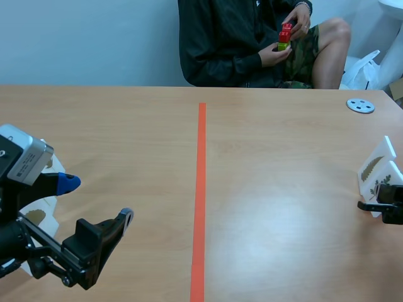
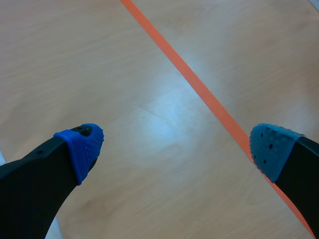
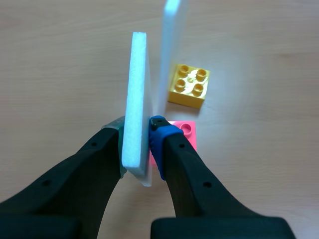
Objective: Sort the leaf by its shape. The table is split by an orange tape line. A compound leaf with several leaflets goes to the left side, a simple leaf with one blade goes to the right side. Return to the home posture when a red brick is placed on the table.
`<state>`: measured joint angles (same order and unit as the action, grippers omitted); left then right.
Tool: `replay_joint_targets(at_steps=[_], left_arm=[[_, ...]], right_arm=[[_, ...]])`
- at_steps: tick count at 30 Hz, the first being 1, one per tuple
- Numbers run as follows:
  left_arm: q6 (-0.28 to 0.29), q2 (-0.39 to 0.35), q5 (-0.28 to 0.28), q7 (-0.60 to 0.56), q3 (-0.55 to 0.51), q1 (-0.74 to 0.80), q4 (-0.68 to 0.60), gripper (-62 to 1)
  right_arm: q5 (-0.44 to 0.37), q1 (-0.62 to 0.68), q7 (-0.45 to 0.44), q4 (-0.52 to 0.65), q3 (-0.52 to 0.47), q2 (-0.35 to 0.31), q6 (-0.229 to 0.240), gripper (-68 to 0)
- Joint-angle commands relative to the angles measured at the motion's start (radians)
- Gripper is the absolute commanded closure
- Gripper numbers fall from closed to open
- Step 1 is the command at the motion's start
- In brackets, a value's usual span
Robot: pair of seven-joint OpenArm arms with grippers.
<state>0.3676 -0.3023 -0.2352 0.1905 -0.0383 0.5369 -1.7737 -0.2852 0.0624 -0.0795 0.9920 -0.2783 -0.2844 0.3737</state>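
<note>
At the right table edge my right gripper (image 1: 366,206) is shut on the lower edge of an upright white card (image 1: 385,179) bearing a leaf with several leaflets. In the right wrist view this card (image 3: 135,94) stands edge-on between the pads of the right gripper (image 3: 137,130). A second white card (image 1: 375,161) with a fern-like leaf stands just behind it, and it shows ahead of the gripper as a second card (image 3: 170,45). My left gripper (image 1: 94,200) hangs open over bare table left of the orange tape line (image 1: 201,189). The left gripper (image 2: 174,147) holds nothing.
A yellow brick (image 3: 189,85) and a pink brick (image 3: 186,130) lie beside the cards. Under my left arm lies another white leaf card (image 1: 39,217). A grey disc (image 1: 360,106) sits far right. A person across the table holds a red brick stack (image 1: 285,35) in hand.
</note>
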Motion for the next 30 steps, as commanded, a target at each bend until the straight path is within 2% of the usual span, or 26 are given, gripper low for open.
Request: replay_joint_targets(at_steps=[1, 8, 11, 18, 21, 25, 28, 30], left_arm=[[0.001, 0.0, -0.008, -0.014, -0.003, -0.002, -0.008, -62.3], [0.001, 0.0, -0.008, -0.014, -0.003, -0.002, -0.008, -62.3], [0.001, 0.0, -0.008, -0.014, -0.003, -0.002, -0.008, -62.3], [0.001, 0.0, -0.008, -0.014, -0.003, -0.002, -0.008, -62.3], [0.001, 0.0, -0.008, -0.014, -0.003, -0.002, -0.008, -62.3], [0.001, 0.0, -0.008, -0.014, -0.003, -0.002, -0.008, -62.3], [0.001, 0.0, -0.008, -0.014, -0.003, -0.002, -0.008, -62.3], [0.001, 0.0, -0.008, -0.014, -0.003, -0.002, -0.008, -62.3]], right_arm=[[-0.006, -0.01, -0.015, 0.018, 0.003, -0.004, -0.011, -5.5], [-0.006, -0.007, -0.008, 0.018, 0.003, -0.003, -0.015, -6.1], [-0.006, -0.006, -0.004, 0.018, 0.003, -0.003, -0.015, -15.0], [-0.008, -0.007, -0.009, 0.019, 0.003, -0.005, -0.007, -31.0], [-0.016, -0.007, -0.016, 0.028, 0.0, -0.007, 0.019, -39.9], [-0.023, -0.004, -0.014, 0.061, -0.009, -0.007, 0.024, -55.0], [-0.043, 0.013, -0.012, 0.111, -0.027, -0.007, 0.072, -65.4], [-0.059, 0.039, -0.011, 0.161, -0.043, -0.007, 0.117, -67.9]])
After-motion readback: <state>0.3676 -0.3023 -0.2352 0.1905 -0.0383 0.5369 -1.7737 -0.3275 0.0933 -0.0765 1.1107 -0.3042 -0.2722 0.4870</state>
